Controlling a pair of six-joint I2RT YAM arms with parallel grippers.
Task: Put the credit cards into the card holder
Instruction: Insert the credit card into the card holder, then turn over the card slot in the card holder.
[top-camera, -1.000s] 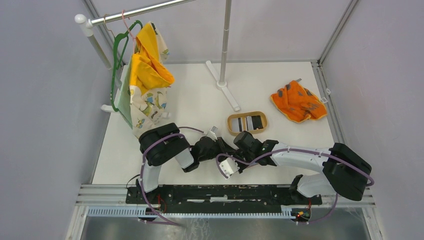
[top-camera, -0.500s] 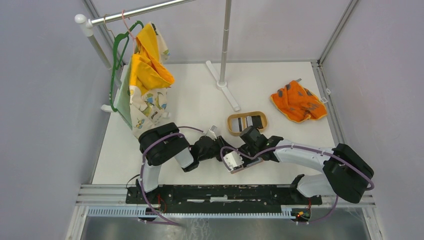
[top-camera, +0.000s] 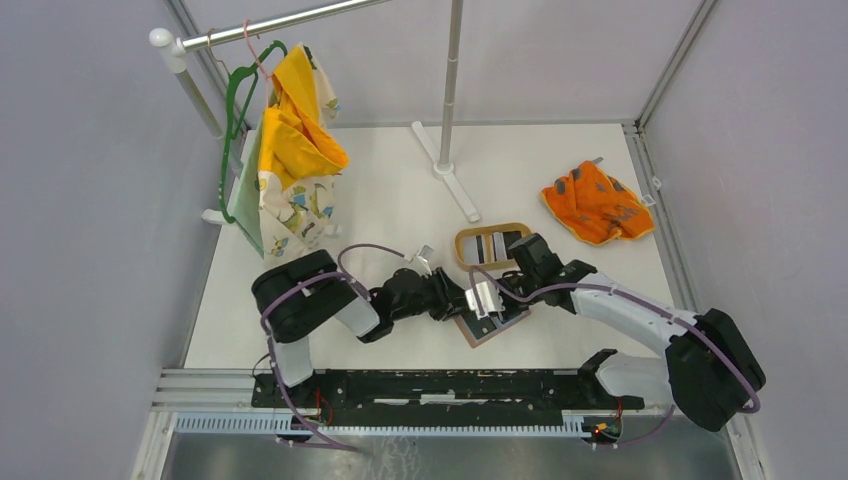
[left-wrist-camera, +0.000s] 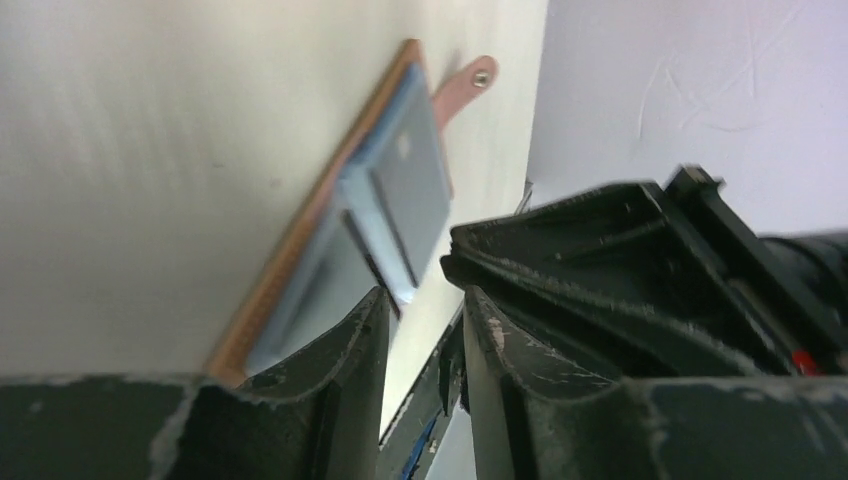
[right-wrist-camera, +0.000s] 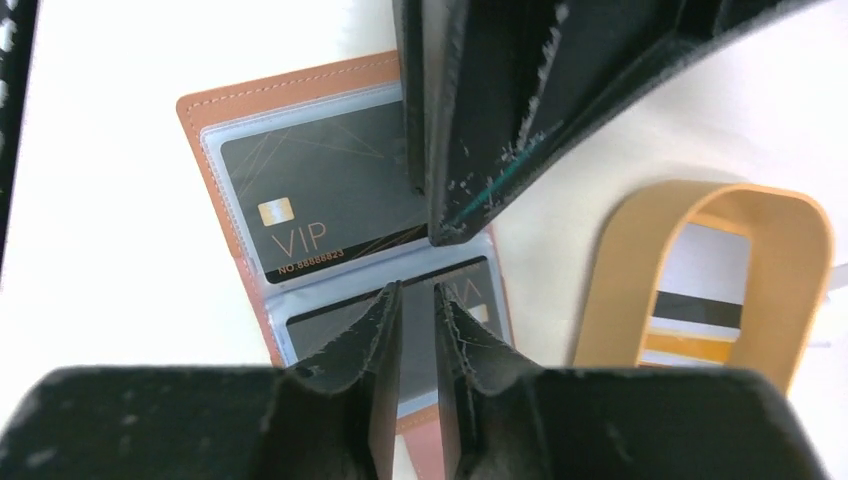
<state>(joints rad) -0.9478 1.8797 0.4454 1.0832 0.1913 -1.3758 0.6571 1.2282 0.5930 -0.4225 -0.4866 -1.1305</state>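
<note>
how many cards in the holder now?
2 in the card holder: VIP card in one pocket, second dark card in the next, partly behind the right gripper. More may be hidden.

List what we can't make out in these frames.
- Right wrist: lower card in the card holder is mostly behind the right gripper; its print is cut off.
- Tray cards: too small to count in top external; the tray rim hides part in right wrist.
- Left wrist: card holder blurred, at a steep angle; card faces unreadable.

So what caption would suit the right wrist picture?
Fingers hover above the open card holder, black VIP card in its pocket, wooden tray beside.
</note>
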